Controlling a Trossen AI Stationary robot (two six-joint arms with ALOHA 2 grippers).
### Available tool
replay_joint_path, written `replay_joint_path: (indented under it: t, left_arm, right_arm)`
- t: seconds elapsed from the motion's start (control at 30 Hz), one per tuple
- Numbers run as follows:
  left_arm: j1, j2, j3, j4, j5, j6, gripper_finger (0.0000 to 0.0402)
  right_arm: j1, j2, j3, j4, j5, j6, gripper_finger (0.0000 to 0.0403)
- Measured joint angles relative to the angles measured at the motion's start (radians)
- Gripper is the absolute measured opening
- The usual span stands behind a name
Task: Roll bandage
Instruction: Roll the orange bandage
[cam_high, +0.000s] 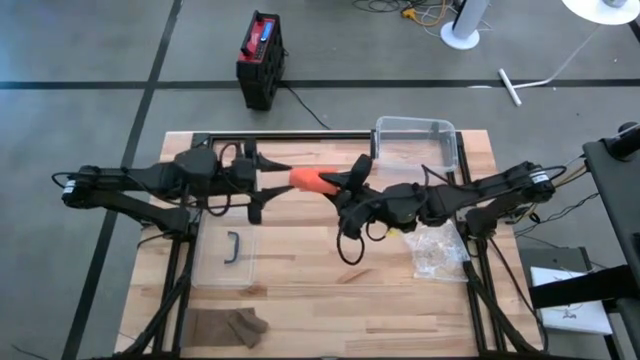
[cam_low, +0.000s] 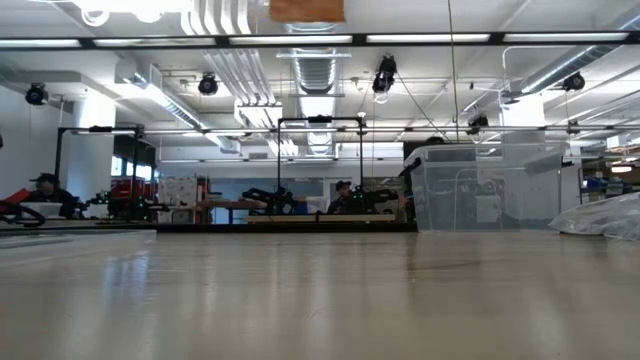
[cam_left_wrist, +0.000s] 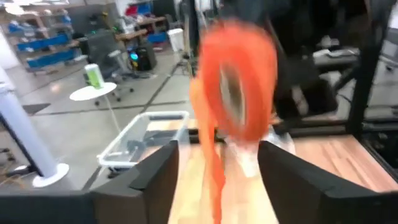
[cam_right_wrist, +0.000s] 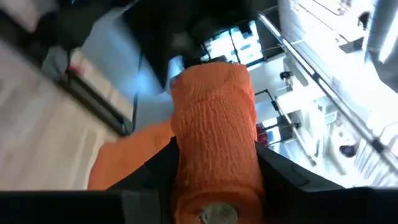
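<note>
Bandage roll blurred, edges cut off

No lettering, label, brand or number can be read anywhere (the far room's signs are too small).

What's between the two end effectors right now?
The orange bandage roll, seen in the high view: the right end effector grips it; the left end effector stands open beside it.

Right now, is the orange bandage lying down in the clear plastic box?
No, the orange bandage roll is held up between the two arms, beside the clear box, not in it.
</note>
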Motion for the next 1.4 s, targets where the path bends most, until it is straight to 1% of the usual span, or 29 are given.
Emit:
replay_joint_path:
  t: [0.1, 0.23, 0.37, 0.47, 0.57, 0.67, 0.77, 0.83, 0.87, 0.9, 1.0, 1.07, 1.17, 1.3, 1.4]
  left_arm:
    - [-0.001, 0.021, -0.015, 0.02, 0.051, 0.009, 0.0235]
    - [-0.001, 0.045, -0.043, 0.061, 0.018, 0.015, 0.0258]
    - [-0.001, 0.057, -0.054, 0.158, 0.011, 0.049, 0.0267]
    - [-0.001, 0.063, -0.054, 0.226, 0.002, 0.068, 0.0264]
    - [0.004, 0.075, -0.054, 0.249, -0.005, 0.095, 0.024]
    - [0.003, 0.092, -0.053, 0.264, -0.007, 0.112, 0.0193]
    - [0.003, 0.112, -0.054, 0.291, -0.006, 0.13, 0.0118]
    - [0.003, 0.119, -0.054, 0.301, -0.007, 0.133, 0.0051]
    - [0.004, 0.121, -0.054, 0.308, -0.008, 0.133, 0.0027]
    - [0.005, 0.121, -0.054, 0.307, -0.016, 0.133, 0.0015]
    - [0.005, 0.117, -0.054, 0.28, -0.076, 0.132, 0.0011]
    - [0.006, 0.115, -0.054, 0.253, -0.094, 0.128, 0.0003]
    - [0.01, 0.112, -0.056, 0.238, -0.095, 0.121, 0.0002]
    - [0.01, 0.12, -0.057, 0.237, -0.093, 0.111, 0.0001]
    - [0.01, 0.12, -0.058, 0.24, -0.093, 0.1, 0.0]
  right_arm:
    - [0.0, -0.004, 0.023, 0.005, -0.001, 0.055, 0.0148]
    - [0.003, -0.004, 0.039, 0.0, -0.01, 0.099, 0.0145]
    - [0.003, -0.006, 0.041, -0.001, -0.011, 0.13, 0.0143]
    - [0.002, -0.006, 0.041, -0.023, -0.044, 0.16, 0.0143]
    - [0.002, -0.006, 0.041, -0.024, -0.087, 0.194, 0.0143]
    - [0.003, -0.006, 0.042, -0.016, -0.093, 0.204, 0.014]
    - [0.004, -0.006, 0.045, -0.024, -0.112, 0.226, 0.0138]
    - [0.005, -0.009, 0.047, -0.034, -0.146, 0.259, 0.0136]
    - [0.006, -0.011, 0.047, -0.039, -0.159, 0.27, 0.0136]
    - [0.007, -0.016, 0.047, -0.043, -0.169, 0.287, 0.0136]
    - [0.015, -0.035, 0.047, -0.056, -0.178, 0.324, 0.0135]
    - [0.023, -0.055, 0.047, -0.058, -0.182, 0.341, 0.0135]
    - [0.035, -0.092, 0.047, -0.06, -0.224, 0.383, 0.0135]
    - [0.037, -0.138, 0.047, -0.063, -0.302, 0.486, 0.0135]
    - [0.036, -0.166, 0.047, -0.065, -0.339, 0.551, 0.0135]
